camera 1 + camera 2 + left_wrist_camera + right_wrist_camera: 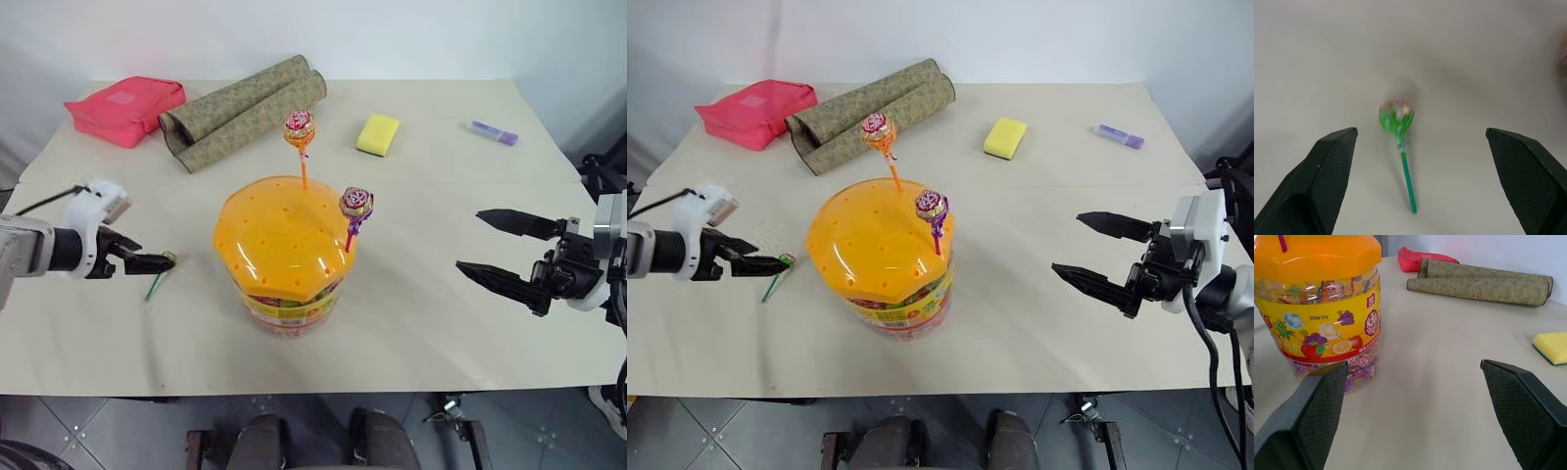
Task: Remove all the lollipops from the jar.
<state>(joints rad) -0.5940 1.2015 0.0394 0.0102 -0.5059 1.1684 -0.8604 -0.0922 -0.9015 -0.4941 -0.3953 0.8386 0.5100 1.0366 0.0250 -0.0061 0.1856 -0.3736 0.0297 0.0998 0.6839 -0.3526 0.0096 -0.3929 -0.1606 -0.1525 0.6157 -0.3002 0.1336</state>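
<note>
The jar [284, 257], a clear tub with a domed orange lid and a yellow label band, stands mid-table. Two lollipops stand upright in holes of its lid: one on an orange stick [299, 125] at the far side, one on a purple stick [357, 203] at the right edge. A third lollipop [1396, 115], on a green stick, lies flat on the table left of the jar. My left gripper [159, 262] hangs open just above it, a finger on each side, not touching it. My right gripper [469, 240] is open and empty, right of the jar and pointing at it.
Along the far side of the table lie a pink pouch [125, 108], a rolled patterned mat [245, 110], a yellow sponge [378, 134] and a purple marker pen [493, 132]. The table's front edge runs nearer to me than both grippers.
</note>
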